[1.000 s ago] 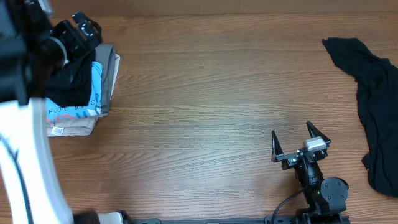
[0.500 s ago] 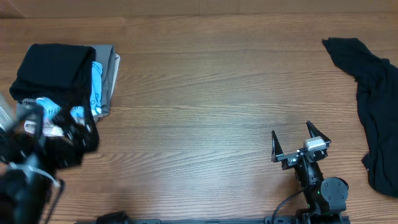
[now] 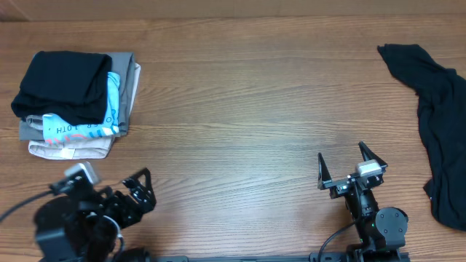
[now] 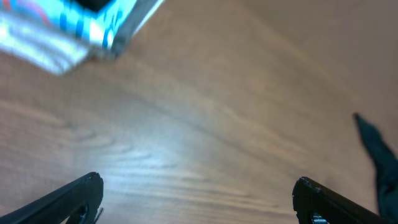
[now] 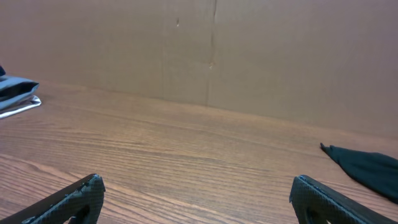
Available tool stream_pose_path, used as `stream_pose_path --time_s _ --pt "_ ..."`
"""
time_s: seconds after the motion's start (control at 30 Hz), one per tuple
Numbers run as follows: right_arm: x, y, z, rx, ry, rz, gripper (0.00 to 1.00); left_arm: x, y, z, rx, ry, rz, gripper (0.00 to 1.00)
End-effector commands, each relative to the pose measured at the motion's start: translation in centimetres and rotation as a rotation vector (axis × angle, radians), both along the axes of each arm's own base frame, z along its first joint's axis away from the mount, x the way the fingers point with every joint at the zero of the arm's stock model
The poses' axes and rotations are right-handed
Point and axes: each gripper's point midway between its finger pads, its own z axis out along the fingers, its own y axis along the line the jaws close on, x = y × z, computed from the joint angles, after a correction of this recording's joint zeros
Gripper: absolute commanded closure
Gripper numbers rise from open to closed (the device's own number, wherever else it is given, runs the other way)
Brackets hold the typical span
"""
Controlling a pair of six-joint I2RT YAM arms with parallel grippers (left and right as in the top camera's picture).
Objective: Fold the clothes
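A folded black garment (image 3: 62,86) lies on top of the stack at the far left of the table. At the far right edge a second black garment (image 3: 437,124) lies crumpled and spread out; its tip also shows in the right wrist view (image 5: 367,168) and the left wrist view (image 4: 380,163). My left gripper (image 3: 142,191) is open near the front left edge, well in front of the stack, with only bare wood between its fingers (image 4: 81,194). My right gripper (image 3: 341,154) stands open at the front right, left of the crumpled garment, holding nothing.
Under the folded black garment the stack holds a light-blue shirt with lettering (image 3: 87,124) and grey and beige folded pieces (image 3: 73,148). A brown cardboard wall (image 5: 211,50) backs the wooden table (image 3: 240,109).
My left arm has pulled back from the stack to the front left edge, leaving the folded black garment on top. The right arm has not moved.
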Motion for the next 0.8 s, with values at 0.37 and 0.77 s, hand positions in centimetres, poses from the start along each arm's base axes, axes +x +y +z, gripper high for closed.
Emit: stream_pose_path --time_s 0.37,0.77 --pt "0.0 -0.2 -0.2 0.0 -0.004 -0.012 0.0 5.8 0.3 -5.9 0.11 -0.369 -0.035 0.0" --pt "0.0 -0.2 -0.2 0.0 -0.004 -0.012 0.0 7.8 0.7 -9.2 0.155 -0.527 0.005 0.0"
